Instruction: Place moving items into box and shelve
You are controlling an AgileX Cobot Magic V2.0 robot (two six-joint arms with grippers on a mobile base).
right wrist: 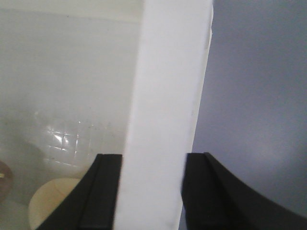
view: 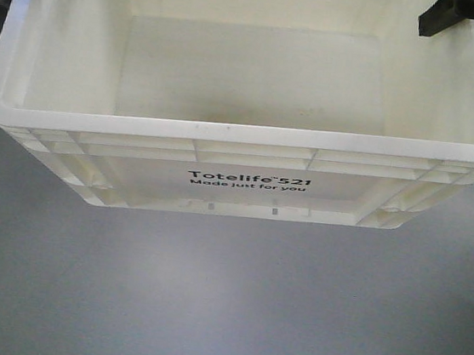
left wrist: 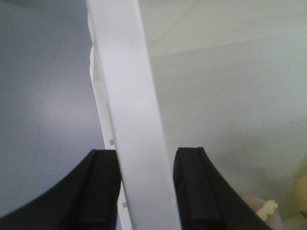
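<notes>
While both grippers straddle its opposite side rims, large white rectangular plastic tote (view: pixel 246 174) printed "Totelife 521" shows against grey floor (view: pixel 206 302) | left gripper (left wrist: pixel 146 158): black fingers pinching left rim | right gripper (right wrist: pixel 152 160): clamped likewise on right rim | pale yellow round lump (right wrist: pixel 48 206) and pinkish-brown lump (left wrist: pixel 247 211): inside the tote, on its bottom
</notes>
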